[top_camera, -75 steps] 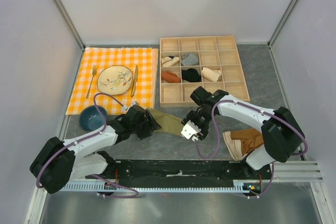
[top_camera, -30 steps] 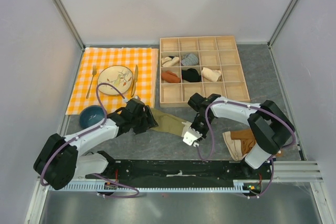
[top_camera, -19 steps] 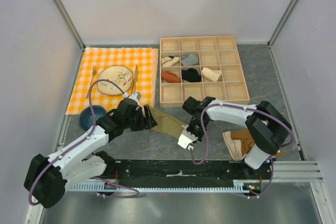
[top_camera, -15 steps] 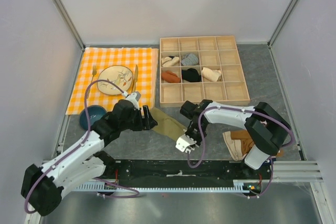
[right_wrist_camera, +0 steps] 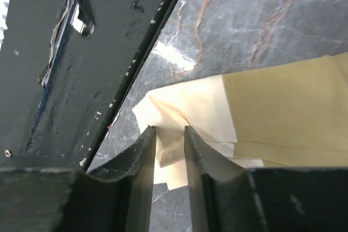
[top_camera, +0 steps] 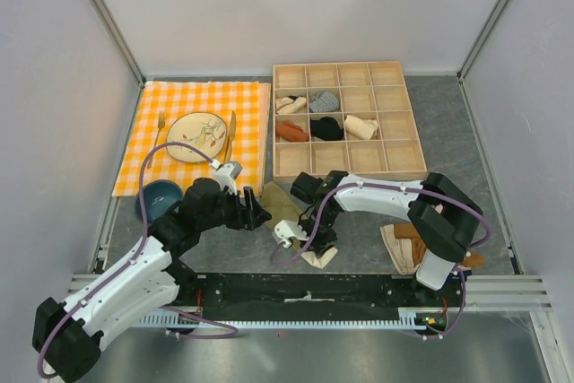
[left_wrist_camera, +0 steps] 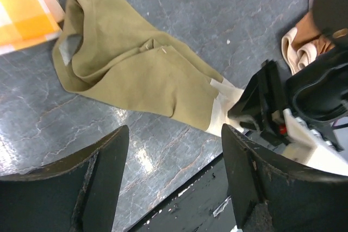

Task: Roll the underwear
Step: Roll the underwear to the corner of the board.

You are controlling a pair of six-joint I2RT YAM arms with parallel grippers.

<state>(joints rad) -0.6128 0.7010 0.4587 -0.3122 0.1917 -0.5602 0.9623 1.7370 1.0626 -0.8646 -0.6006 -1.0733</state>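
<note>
Underwear (top_camera: 285, 206) is lying on the bench (top_camera: 465, 180) a little in front of the wooden tray (top_camera: 336, 65), off its near-left corner. The olive part is closer to the tray and the cream waistband (right_wrist_camera: 190, 107) end points away from it, toward the black rail. It's flat but rumpled, with a loose fold at the tray-side end in my left wrist cam (left_wrist_camera: 136, 74).

Right pincer (right_wrist_camera: 169, 145) is down at the waistband end, the far end from the tray, partly open around a bunched fold of the cream band. The fabric sits right between the two fingers (right_wrist_camera: 144, 156). From overhead (top_camera: 305, 244) the tips are mostly hidden under the wrist, so I'm going by the wrist cam here.

Left pincer (left_wrist_camera: 173, 134) is released, fingers spread wide, hanging above the bench and touching nothing. Overhead (top_camera: 256, 215) it's further left of the tray than the underwear, just beside the olive end.
</note>
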